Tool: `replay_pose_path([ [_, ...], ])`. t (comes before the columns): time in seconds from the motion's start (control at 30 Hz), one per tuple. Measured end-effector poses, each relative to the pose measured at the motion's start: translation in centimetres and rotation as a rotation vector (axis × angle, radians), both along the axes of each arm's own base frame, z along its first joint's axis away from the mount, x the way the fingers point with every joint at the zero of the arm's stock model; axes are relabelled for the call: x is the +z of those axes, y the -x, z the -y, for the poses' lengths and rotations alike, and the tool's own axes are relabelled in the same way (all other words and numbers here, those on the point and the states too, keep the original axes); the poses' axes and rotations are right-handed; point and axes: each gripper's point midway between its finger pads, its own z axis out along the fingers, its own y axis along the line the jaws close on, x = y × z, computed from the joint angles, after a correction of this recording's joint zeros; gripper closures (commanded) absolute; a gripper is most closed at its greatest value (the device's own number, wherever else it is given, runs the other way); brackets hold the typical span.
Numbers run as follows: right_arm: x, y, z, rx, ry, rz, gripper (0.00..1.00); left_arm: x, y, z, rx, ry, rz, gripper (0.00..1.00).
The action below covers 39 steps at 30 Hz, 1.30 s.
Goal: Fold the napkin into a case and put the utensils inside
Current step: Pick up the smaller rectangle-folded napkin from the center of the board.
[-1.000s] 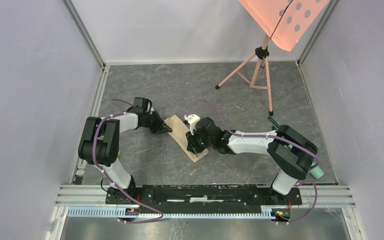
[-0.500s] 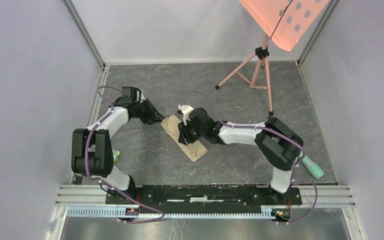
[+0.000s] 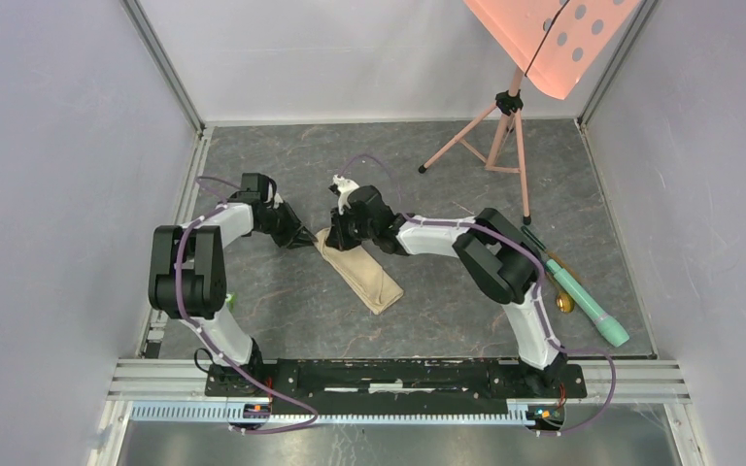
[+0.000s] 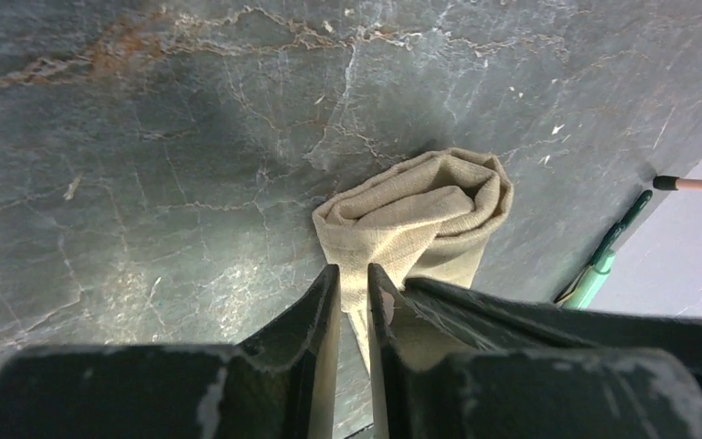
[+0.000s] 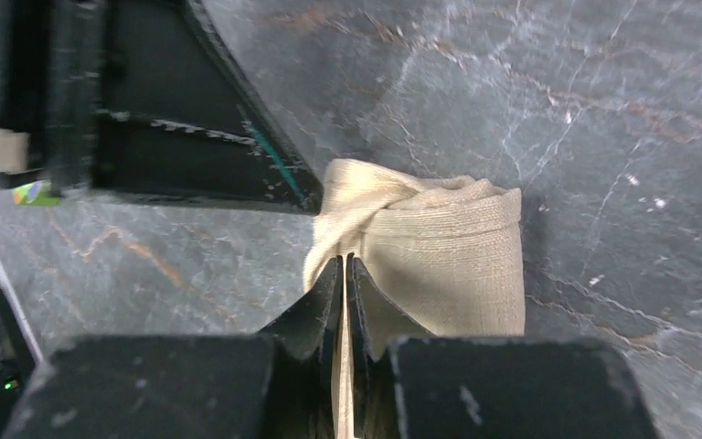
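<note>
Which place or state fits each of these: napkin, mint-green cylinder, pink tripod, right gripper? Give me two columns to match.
1. napkin
2. mint-green cylinder
3. pink tripod
4. right gripper

A. standing at the far right
B. pinching the napkin's far end
C. folded into a long strip, mid-table
D. lying near the table's right edge

Pairs: 1-C, 2-D, 3-A, 4-B

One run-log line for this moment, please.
left gripper: slightly open by napkin end | right gripper: shut on napkin | napkin: folded long, narrow
</note>
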Motion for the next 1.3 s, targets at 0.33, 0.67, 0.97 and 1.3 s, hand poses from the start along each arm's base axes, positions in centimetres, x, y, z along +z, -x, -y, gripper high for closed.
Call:
replay_pose_path([
  [0.33,-3.2,-0.3,-0.9,-0.022,0.008,-0.052,0.88,-1.7,0.0,0.9,-0.026,-0.001,-0.023,0.78],
  [0.67,0.2,1.6,1.2,0.025,0.124,0.012,0.4,0.8,-0.2,0.2,-0.032,-0.052,0.062,0.68],
  [0.97,3.8,6.4,2.5,0.117,0.281,0.185,0.4,5.2,-0.8,-4.0,0.052,-0.191,0.189,0.64],
  [1.3,-1.8,8.2,4.0,0.135,0.564,0.2,0.4,5.6,-0.8,-6.0,0.108,-0.224,0.191,0.63],
])
